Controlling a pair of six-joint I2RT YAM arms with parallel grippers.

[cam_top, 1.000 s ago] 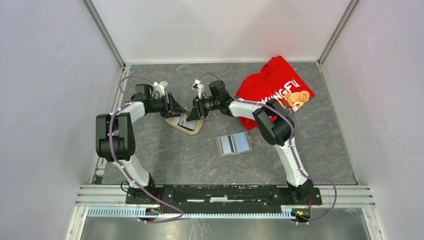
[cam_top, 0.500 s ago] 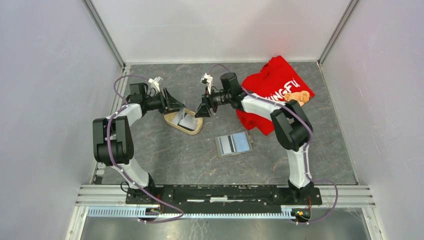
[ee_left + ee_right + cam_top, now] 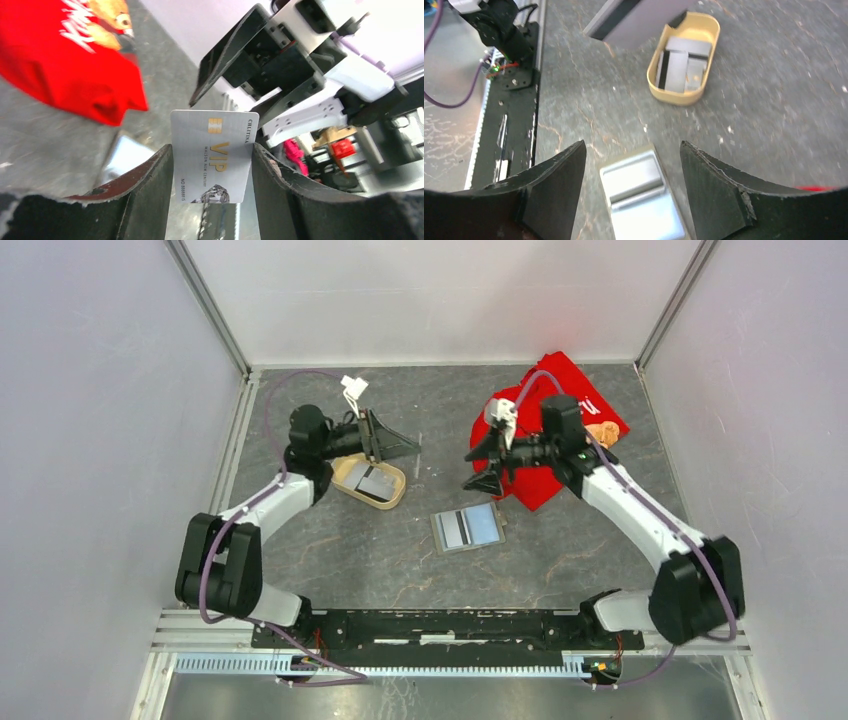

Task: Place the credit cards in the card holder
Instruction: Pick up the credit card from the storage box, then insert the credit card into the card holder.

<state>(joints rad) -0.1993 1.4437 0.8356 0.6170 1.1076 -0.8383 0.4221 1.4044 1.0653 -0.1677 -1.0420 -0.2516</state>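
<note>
- Top external view: the right gripper [image 3: 482,468] hangs near the card holder [image 3: 467,528] with its jaws spread and empty. The holder lies open, with one silver card already in it.
- Left gripper [image 3: 211,149] pinches one silver card [image 3: 215,165] in the air near the tray [image 3: 674,101].
- Other cards [image 3: 679,70] lie in the tray, not yet moved.

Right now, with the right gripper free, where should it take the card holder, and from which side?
Probably from straight above. The holder lies open and flat on the table, so no side offers an easy pinch. Try one edge at the plain end, away from the dark stripe. The open right gripper looks too narrow to straddle the holder.
</note>
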